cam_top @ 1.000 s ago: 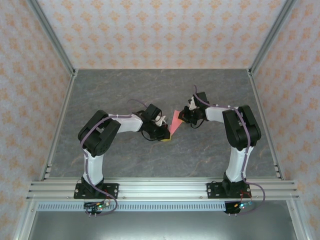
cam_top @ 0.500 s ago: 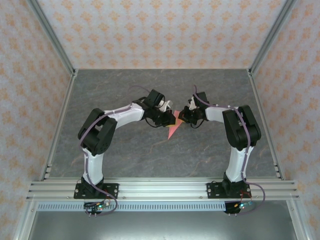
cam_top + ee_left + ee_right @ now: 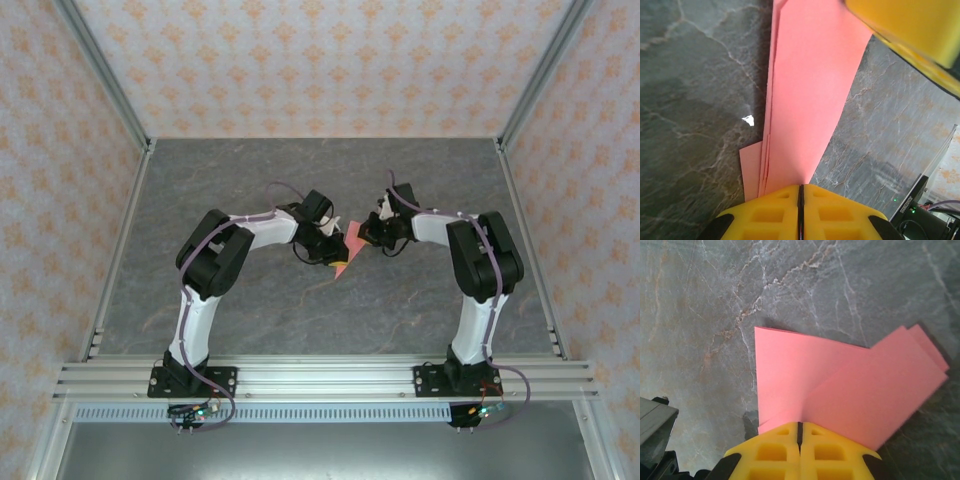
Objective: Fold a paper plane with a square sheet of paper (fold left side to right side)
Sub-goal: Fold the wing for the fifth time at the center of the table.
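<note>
As left arm (image 3: 215,262) has swung inward, left claw (image 3: 801,189) and right claw (image 3: 800,425) each press on folded paper (image 3: 812,90).

Your left arm (image 3: 215,262) and right arm (image 3: 485,255) rise from the near edge, elbows bowed outward, wrists angled toward each other at the middle. Your left claw (image 3: 801,189) is pressed down on the paper (image 3: 810,90). Your right claw (image 3: 800,426), close beside it, holds down the same paper.

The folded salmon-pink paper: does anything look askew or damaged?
Slightly askew: the layers of the folded salmon-pink paper are not flush; a lower corner juts out beside the left gripper. No tears visible.
</note>
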You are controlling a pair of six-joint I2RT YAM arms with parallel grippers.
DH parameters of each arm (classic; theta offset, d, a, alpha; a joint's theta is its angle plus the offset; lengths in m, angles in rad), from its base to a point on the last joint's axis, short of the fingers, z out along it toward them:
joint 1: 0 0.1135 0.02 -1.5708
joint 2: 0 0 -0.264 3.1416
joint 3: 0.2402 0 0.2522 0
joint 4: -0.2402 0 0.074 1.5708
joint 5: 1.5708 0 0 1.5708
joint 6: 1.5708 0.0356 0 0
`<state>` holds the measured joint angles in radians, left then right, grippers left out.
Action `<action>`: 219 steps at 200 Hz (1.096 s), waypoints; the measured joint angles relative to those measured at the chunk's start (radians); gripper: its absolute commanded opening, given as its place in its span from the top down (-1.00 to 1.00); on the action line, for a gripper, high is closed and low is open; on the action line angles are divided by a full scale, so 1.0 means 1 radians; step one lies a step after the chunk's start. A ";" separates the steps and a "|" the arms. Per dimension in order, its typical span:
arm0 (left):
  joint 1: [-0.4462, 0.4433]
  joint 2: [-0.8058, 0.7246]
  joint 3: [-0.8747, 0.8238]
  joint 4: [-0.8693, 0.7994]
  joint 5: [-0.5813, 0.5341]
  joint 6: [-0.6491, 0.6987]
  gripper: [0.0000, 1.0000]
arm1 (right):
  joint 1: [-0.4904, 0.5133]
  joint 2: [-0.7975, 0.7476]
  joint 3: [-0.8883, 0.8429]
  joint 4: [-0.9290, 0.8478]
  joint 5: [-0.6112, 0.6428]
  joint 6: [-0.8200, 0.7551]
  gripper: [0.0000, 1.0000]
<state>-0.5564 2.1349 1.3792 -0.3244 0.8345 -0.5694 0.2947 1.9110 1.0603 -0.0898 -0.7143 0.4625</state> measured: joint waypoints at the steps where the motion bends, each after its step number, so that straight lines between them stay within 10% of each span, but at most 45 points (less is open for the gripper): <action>1: 0.000 0.000 0.000 0.000 0.000 0.000 0.79 | 0.000 -0.002 0.000 -0.001 0.001 0.000 1.00; 68: -0.006 0.000 0.000 -0.004 -0.023 0.012 0.81 | 0.062 -0.222 -0.046 -0.075 0.048 -0.010 1.00; 219: -0.011 -0.003 0.000 -0.008 -0.035 0.029 0.83 | 0.133 -0.156 -0.107 -0.040 0.117 0.059 1.00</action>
<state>-0.5678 2.1315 1.3792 -0.3321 0.7998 -0.5400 0.4278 1.7550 0.9535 -0.1295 -0.5976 0.5217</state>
